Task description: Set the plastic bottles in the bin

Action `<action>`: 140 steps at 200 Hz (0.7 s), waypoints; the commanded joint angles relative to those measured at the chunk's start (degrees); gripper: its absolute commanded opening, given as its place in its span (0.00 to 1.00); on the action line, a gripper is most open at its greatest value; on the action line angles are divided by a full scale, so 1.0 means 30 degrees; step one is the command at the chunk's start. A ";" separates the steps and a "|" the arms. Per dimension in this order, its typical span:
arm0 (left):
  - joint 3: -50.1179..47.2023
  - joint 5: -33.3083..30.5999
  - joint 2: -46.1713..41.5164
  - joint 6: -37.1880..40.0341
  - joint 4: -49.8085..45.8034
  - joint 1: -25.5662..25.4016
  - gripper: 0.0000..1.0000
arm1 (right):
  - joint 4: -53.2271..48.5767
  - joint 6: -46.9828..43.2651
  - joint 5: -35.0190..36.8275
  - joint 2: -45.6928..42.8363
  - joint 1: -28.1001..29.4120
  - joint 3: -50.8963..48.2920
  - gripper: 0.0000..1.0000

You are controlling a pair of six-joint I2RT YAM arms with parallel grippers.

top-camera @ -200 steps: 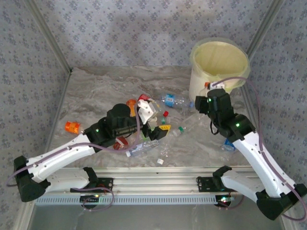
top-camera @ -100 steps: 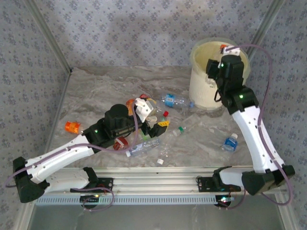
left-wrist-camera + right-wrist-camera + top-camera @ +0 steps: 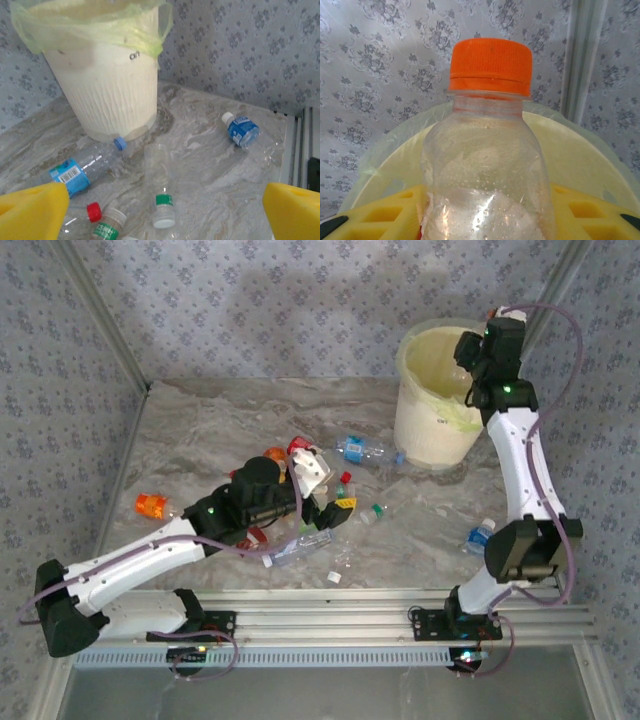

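The right hand is clenched on a small clear plastic bottle with an orange screw cap, its yellow fingers pressed to either side of the bottle's body. The bottle stands upright in the grip, cap uppermost. Behind it curves the large round cream-white plastic bin, lined with a pale yellow-green bag. From above, the right arm reaches up at the bin's right rim.

The bin stands at the far right corner of the grey marble-patterned table.

The left hand hangs well above a cluster of bottles near the middle of the table. Its yellow fingers are spread wide, with nothing gripped between them.

Its wrist camera looks across the table at the bin's ribbed wall. A clear bottle with a blue label and blue cap lies at the bin's foot, its cap just beside the base. Nearer the hand lies a clear bottle with a green band and a white cap. Next to it are a red cap and a bottle neck with a green-and-white label.

A small blue-labelled bottle with a white cap lies apart to the right, near the table's edge. Seen from above, an orange bottle lies alone well to the left. A clear bottle lies on its side near the front edge, and a loose white cap rests close by.
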 commanded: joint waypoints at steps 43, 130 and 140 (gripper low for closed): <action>0.1413 0.0657 0.0537 0.0813 -0.1204 -0.0135 1.00 | -0.2325 0.0270 -0.1581 0.3562 -0.0237 0.3293 0.53; 0.2015 0.0710 0.0981 0.1222 -0.2053 -0.0340 1.00 | -0.7416 0.0074 -0.4542 0.7013 -0.0557 0.5830 0.53; 0.2016 0.0714 0.1040 0.1273 -0.2087 -0.0369 1.00 | -0.7899 0.0068 -0.4638 0.7349 -0.0565 0.6108 0.53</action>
